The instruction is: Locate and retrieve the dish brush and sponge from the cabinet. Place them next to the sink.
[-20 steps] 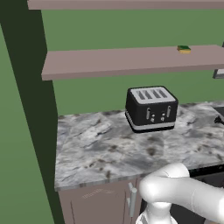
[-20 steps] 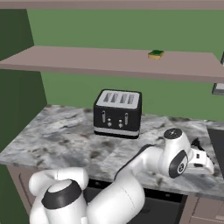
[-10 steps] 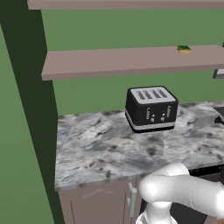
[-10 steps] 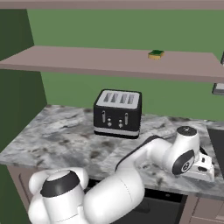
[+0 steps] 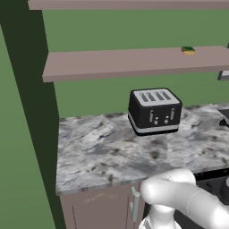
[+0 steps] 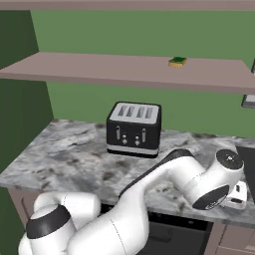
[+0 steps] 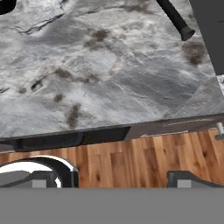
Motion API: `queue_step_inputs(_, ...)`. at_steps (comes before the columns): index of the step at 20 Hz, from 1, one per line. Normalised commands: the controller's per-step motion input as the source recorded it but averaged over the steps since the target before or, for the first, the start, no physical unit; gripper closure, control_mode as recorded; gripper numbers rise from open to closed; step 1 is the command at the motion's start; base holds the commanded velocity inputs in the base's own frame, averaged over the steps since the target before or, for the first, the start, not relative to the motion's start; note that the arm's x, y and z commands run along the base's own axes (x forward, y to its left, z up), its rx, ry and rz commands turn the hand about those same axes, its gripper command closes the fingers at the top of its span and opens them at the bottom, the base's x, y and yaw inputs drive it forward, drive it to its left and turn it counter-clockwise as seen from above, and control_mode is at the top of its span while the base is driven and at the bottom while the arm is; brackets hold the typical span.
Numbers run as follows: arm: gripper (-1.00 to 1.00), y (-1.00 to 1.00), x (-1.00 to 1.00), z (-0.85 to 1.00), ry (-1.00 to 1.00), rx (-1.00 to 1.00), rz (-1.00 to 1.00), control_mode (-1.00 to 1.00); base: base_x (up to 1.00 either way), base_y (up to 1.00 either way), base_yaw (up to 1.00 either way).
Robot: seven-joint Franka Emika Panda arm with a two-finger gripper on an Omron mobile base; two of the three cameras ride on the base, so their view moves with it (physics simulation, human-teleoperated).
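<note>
Marble-grey bench (image 5: 103, 152) runs below the cabinet (image 5: 129, 62) shelves, just ahead of the claw (image 7: 114, 178), which hangs past the bench's front edge over a wooden floor (image 7: 144, 157) with its tips spread wide and nothing between them. Up and left of the claw, a black toaster (image 6: 134, 128) stands on the bench. Higher up, the sponge (image 6: 178, 62) lies on the cabinet's lower shelf, well apart from the claw. Ahead of the claw, a black rod-like handle (image 7: 175, 19) lies on the bench; I cannot tell whether it is the dish brush.
</note>
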Motion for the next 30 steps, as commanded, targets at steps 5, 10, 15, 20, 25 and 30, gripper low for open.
queue_step_inputs(5,-1.00,0.38,-0.39,0.46,-0.24,0.05,0.06,-1.00,0.00,0.00,0.00)
queue_step_inputs(10,-1.00,0.49,-0.21,0.35,-0.12,-0.02,-0.12,-1.00,0.00,0.00,0.00)
queue_step_inputs(15,-1.00,0.50,-0.21,0.26,-0.08,-0.05,-0.21,-1.00,0.00,0.00,0.00)
queue_step_inputs(20,-1.00,0.62,-0.26,0.22,-0.04,-0.09,-0.15,-1.00,0.00,0.00,0.00)
queue_step_inputs(25,-1.00,0.82,-0.05,0.22,0.00,-0.22,-0.04,-1.00,0.00,0.00,0.00)
queue_step_inputs(30,-1.00,0.79,0.00,0.06,0.05,-0.23,-0.05,-1.00,0.00,0.00,0.00)
